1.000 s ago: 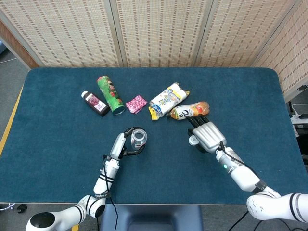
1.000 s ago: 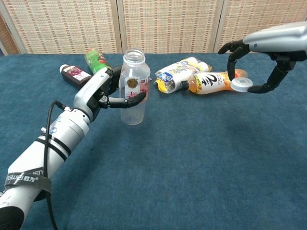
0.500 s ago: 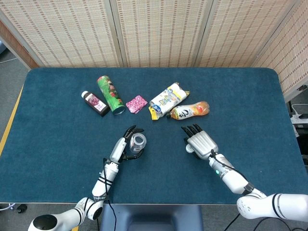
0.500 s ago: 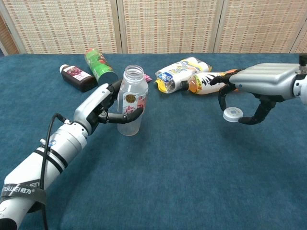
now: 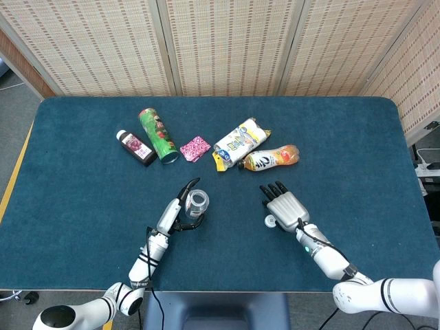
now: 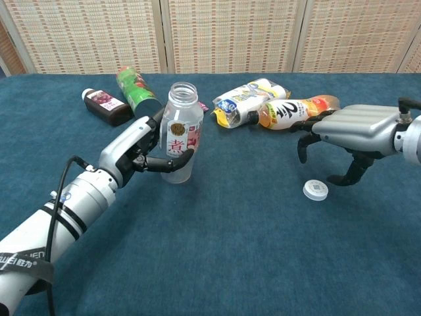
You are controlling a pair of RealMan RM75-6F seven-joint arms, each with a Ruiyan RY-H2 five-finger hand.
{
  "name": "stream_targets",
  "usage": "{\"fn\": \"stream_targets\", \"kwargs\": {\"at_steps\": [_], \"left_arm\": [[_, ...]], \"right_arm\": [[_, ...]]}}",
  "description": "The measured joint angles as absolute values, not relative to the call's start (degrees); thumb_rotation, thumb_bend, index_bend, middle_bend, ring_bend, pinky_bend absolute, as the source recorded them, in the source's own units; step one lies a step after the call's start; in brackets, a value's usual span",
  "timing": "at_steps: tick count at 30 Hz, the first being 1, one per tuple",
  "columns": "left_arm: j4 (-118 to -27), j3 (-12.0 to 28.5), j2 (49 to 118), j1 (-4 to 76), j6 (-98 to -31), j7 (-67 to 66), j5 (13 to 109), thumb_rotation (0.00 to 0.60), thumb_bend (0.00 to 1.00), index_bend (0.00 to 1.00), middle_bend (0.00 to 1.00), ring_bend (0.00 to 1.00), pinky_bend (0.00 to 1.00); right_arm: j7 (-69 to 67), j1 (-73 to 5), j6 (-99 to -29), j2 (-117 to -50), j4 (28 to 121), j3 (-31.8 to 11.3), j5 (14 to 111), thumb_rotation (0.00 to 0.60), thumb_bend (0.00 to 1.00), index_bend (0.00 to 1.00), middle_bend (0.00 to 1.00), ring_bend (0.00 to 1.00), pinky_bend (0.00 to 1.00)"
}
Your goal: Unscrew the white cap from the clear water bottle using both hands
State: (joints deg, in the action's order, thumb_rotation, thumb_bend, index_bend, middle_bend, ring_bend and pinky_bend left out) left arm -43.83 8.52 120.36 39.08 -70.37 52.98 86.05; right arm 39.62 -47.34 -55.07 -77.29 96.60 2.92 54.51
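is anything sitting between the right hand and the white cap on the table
Nothing visible. The white cap lies flat on the blue table, off the clear water bottle, with the right hand hovering just above it, fingers spread and holding nothing. The gap between them looks bare.

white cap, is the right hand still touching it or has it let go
Apart. In the chest view the white cap lies flat on the table, and the right hand hovers above it with a strip of blue cloth showing between its fingers and the cap.
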Motion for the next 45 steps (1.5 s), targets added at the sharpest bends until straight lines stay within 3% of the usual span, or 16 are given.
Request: {"fn": "stream_targets", "kwargs": {"at_steps": [8,13,34,40,45], "left_arm": [[-45.1,8.1,119.4,38.4,-71.4,51.6,86.5,0.600,0.39,0.00,0.00,0.00,0.00],[-45.9,7.9,119.2,38.4,-71.7,51.4,86.9,0.600,0.36,0.00,0.00,0.00,0.00],[-47.3,7.4,117.3,37.6,-73.7,51.3,87.8,0.600,0.33,0.00,0.00,0.00,0.00],[-51.5,6.1,112.6,36.3,-77.2,48.8,89.9,0.600,0.33,0.00,0.00,0.00,0.00],[-59.2,3.6,104.0,34.2,-79.0,42.5,91.8,0.600,0.34,0.00,0.00,0.00,0.00]], "right_arm": [[38.8,-46.8,-54.3,-77.5,96.3,2.6,54.7,0.600,0.29,0.07,0.00,0.00,0.00],[38.6,-46.6,-54.7,-76.0,98.1,2.1,54.8,0.600,0.29,0.00,0.00,0.00,0.00],[35.7,-45.4,-55.7,-71.2,102.1,0.0,56.4,0.600,0.29,0.00,0.00,0.00,0.00],[34.8,-43.0,-60.0,-67.9,105.8,0.3,60.7,0.600,0.29,0.00,0.00,0.00,0.00],[31.8,-37.8,-66.8,-63.2,109.2,2.3,69.0,0.600,0.29,0.00,0.00,0.00,0.00]]}}
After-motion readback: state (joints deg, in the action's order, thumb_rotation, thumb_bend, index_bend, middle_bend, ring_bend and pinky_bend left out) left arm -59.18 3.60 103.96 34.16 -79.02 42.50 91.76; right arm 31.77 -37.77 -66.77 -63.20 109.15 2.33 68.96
